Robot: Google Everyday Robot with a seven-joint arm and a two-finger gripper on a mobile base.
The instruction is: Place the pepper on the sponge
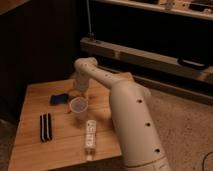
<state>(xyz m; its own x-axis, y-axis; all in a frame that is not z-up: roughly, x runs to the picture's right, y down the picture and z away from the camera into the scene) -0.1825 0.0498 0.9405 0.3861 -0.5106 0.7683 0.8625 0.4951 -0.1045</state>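
Note:
The blue sponge [59, 98] lies flat on the wooden table [35, 155], left of centre. A small orange-red sliver, apparently the pepper [68, 111], rests on the table just left of the cup's base and in front of the sponge. My gripper [80, 91] hangs down from the arm's bend, right of the sponge and directly behind the translucent cup [79, 106]. The cup's rim partly hides the gripper's tip.
A black-and-white striped rectangular object [46, 127] lies near the table's left front. A white bottle-like item [90, 139] lies near the front edge. My thick white arm [132, 120] covers the table's right side. A dark cabinet stands behind.

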